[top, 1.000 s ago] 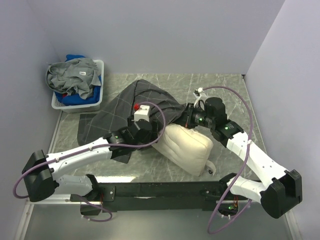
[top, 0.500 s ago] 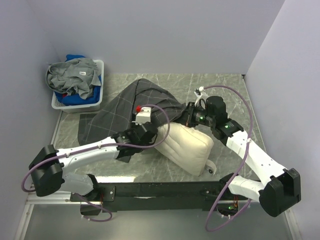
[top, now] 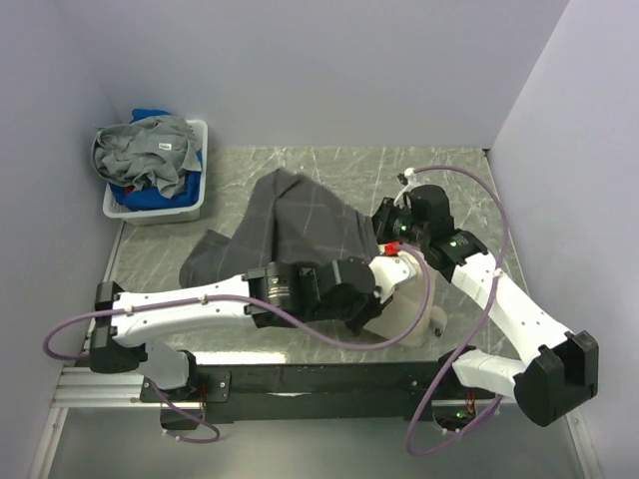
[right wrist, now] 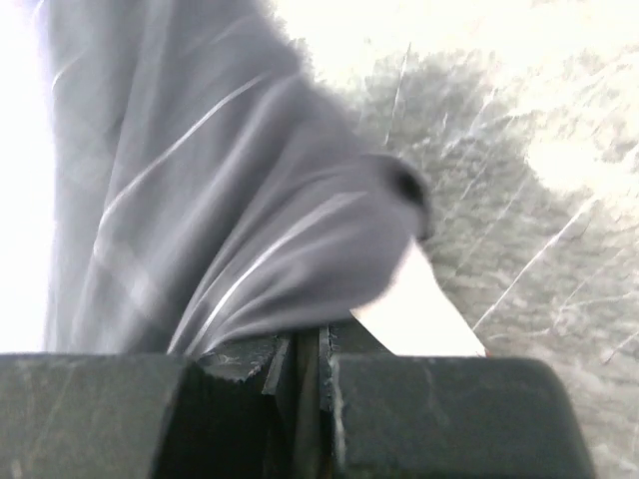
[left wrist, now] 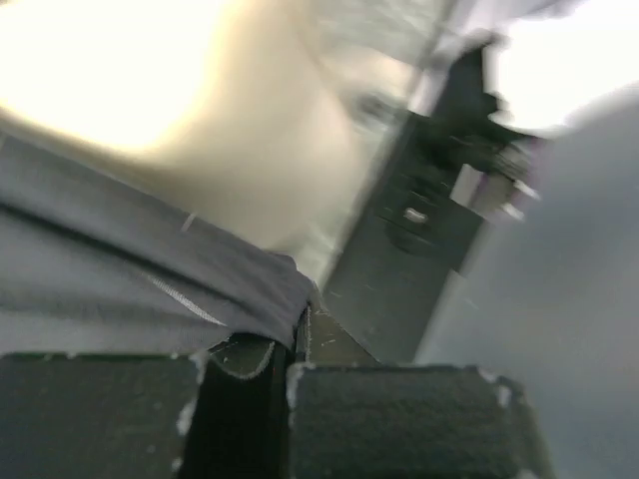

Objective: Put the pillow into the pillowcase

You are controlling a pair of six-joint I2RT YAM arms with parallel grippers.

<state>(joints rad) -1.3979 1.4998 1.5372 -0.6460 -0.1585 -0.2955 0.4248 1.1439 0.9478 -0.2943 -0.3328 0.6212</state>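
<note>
The dark grid-lined pillowcase (top: 300, 225) lies across the table's middle, and its near end is drawn over the cream pillow (top: 407, 299). Only the pillow's right end shows. My left gripper (top: 371, 299) reaches across to the pillow's near side. In the left wrist view it (left wrist: 300, 339) is shut on the pillowcase's hem (left wrist: 200, 289), with the pillow (left wrist: 150, 90) bulging above. My right gripper (top: 387, 238) sits at the pillow's far side. Seen from the right wrist, it (right wrist: 321, 344) is shut on a bunched fold of the pillowcase (right wrist: 250, 220), beside a white patch of pillow (right wrist: 419, 314).
A white basket (top: 190, 210) heaped with grey and blue clothes stands at the back left corner. The black mounting rail (top: 319, 377) runs along the near edge, close to the pillow. Walls enclose the table on three sides.
My left gripper has shut on the pillowcase's edge and swung right with it, pulling the fabric over most of the pillow. The right gripper has stayed shut on the cloth, nearly still.
</note>
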